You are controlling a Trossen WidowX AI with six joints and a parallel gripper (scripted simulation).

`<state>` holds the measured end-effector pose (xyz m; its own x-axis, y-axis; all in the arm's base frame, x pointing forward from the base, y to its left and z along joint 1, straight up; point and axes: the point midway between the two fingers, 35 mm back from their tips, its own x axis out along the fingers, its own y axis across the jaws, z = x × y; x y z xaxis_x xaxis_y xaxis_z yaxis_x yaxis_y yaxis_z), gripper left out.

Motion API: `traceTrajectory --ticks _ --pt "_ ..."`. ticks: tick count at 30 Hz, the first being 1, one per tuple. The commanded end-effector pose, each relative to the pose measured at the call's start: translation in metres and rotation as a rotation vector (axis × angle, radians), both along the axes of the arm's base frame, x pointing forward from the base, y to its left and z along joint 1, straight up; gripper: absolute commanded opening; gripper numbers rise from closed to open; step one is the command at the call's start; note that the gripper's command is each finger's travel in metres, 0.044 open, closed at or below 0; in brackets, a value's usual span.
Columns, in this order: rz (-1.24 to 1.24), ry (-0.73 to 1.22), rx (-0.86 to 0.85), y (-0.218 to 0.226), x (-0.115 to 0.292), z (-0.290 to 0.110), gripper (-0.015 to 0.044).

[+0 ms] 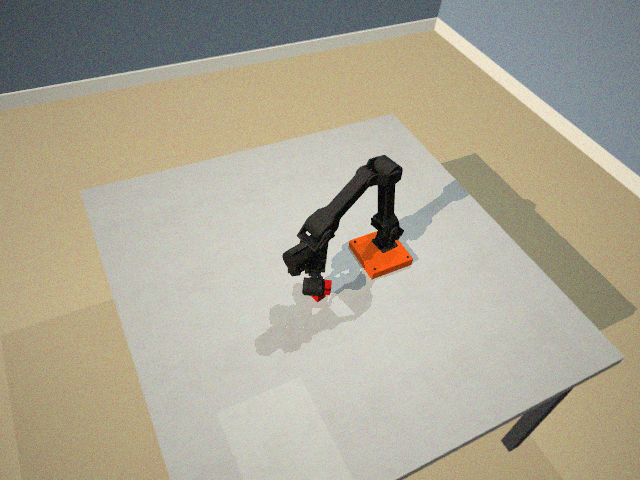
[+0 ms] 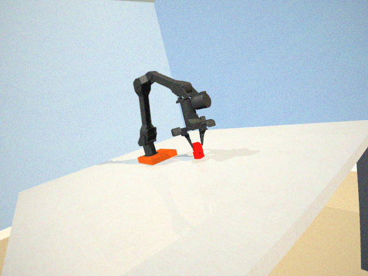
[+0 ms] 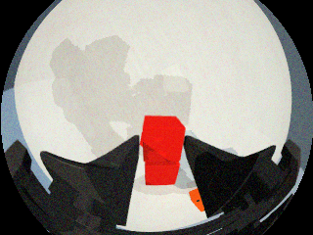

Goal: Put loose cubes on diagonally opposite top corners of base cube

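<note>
A small stack of red cubes stands on the white table just in front of the arm. In the wrist view an upper red cube sits on a lower one, shifted toward one corner. I cannot tell any further cube apart. My gripper points straight down over the stack, its fingers straddling the upper cube. The fingers are parted slightly wider than the cube, so the gripper is open. From above, the gripper hides most of the stack.
The arm's orange base plate is bolted to the table just behind the stack. The table edge runs along the front and right in the top view.
</note>
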<state>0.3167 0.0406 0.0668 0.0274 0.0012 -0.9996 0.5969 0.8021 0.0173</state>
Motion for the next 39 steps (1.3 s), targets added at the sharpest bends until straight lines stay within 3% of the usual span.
traceTrajectory --ticks 1,39 --pt "0.001 0.0 -0.001 0.0 0.0 0.005 0.0205" --pt "0.0 0.0 0.0 0.0 -0.001 0.059 0.0205"
